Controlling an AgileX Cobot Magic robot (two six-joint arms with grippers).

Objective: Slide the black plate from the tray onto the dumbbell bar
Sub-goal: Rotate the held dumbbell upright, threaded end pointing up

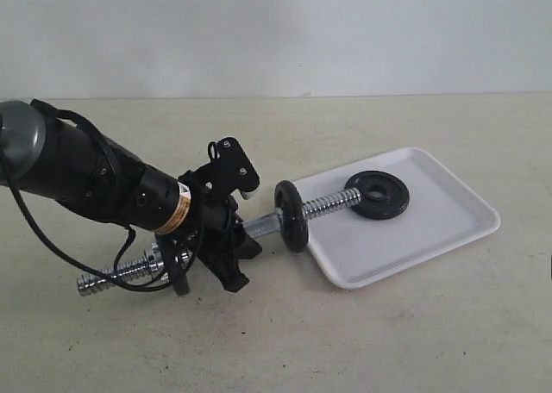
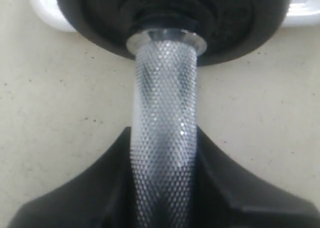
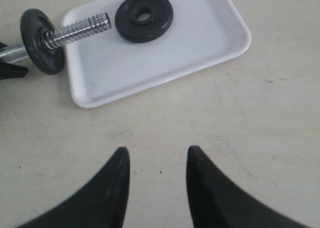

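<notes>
Black plate (image 1: 395,200): lies flat in the tray (image 1: 435,229), toward its 10 o'clock side in the exterior view, centre hole up, not yet on the bar.
Bar tip to plate: the dumbbell bar (image 1: 326,205) pokes its threaded end over the tray rim and stops right at the plate's edge (touching or just short, I can't tell from here).
Bar axis: runs 8 o'clock to 2 o'clock, so the plate sits off its 2 o'clock end. The hole points up while the bar lies nearly level, so I'd say the plate must be tipped on edge before it can slide on.
Other disc (image 1: 291,216): already on the bar, standing on edge just outside the tray.
Left fingers (image 2: 100,188): pressed on the knurled middle from both sides, no gap showing. The plate lies at 2 o'clock from them, beyond the other disc.
Right fingers (image 3: 107,188): spread, nothing between them, above bare counter (image 1: 388,341) with the tray well apart ahead. This is the free hand, likely the one for the plate.
Left arm: comes in low from 9 o'clock, wrist angled down over the bar.
</notes>
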